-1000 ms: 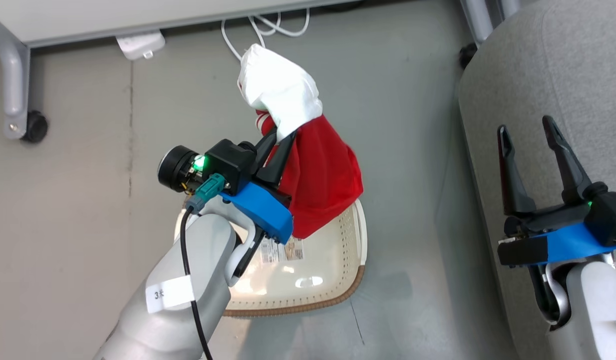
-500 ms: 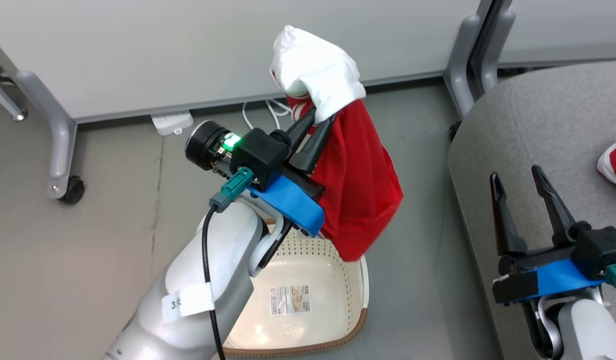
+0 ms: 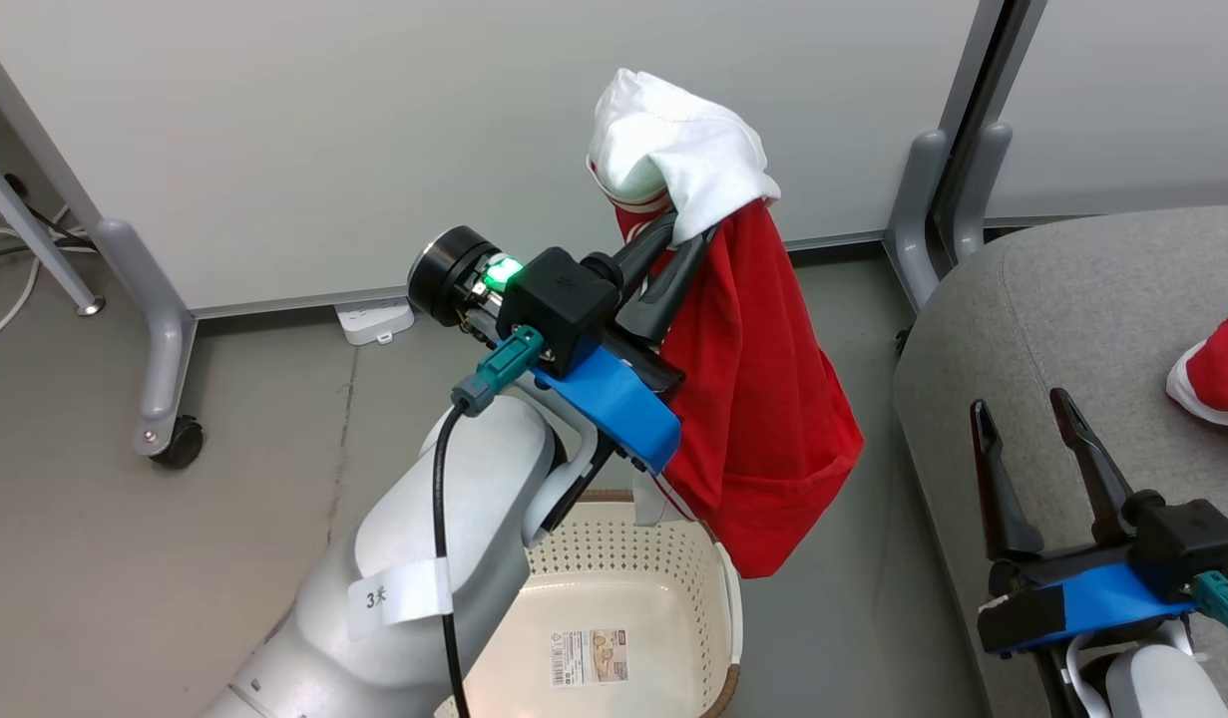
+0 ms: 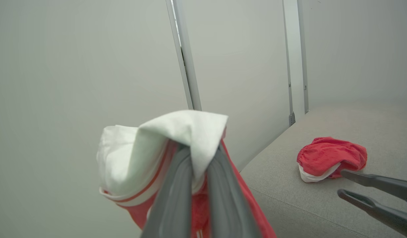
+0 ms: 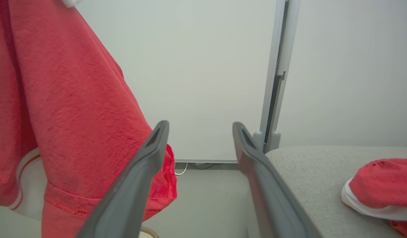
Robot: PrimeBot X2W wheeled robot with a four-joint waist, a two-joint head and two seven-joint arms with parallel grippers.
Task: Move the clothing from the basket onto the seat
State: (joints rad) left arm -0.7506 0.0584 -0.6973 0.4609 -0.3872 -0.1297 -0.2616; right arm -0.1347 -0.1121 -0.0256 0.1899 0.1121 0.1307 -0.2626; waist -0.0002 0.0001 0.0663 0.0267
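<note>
One garment [image 3: 763, 399] hangs from the left gripper [image 3: 685, 244], whose fingers are clenched on it just under its white top. A second ago the hem lay against the basket [image 3: 614, 543]. Now the cloth is lifted free and has shifted toward the seat [image 3: 1052, 319]. The head camera has also tilted up, so more wall [image 3: 274, 130] shows and the basket sits at the bottom edge. The other garment [image 3: 1217, 374] on the seat has come into view with that tilt. The right gripper [image 3: 1018, 404] holds the same spread, empty pose over the seat's near edge.

A strip of bare floor [image 3: 873, 618] lies between the hanging hem and the seat's rounded left edge. In the left wrist view the grey seat top is bare from that edge up to the other garment [image 4: 329, 157]. The right gripper's fingers look just beside that garment there, but are clear of it. The basket holds nothing but the label [image 3: 586, 656] on its bottom.

The held garment is bright red, draped in long folds to a stitched hem. A white panel is bunched over the fingertips, with red-and-white striped trim below it. The other garment is a crumpled red heap with a white edge.
</note>
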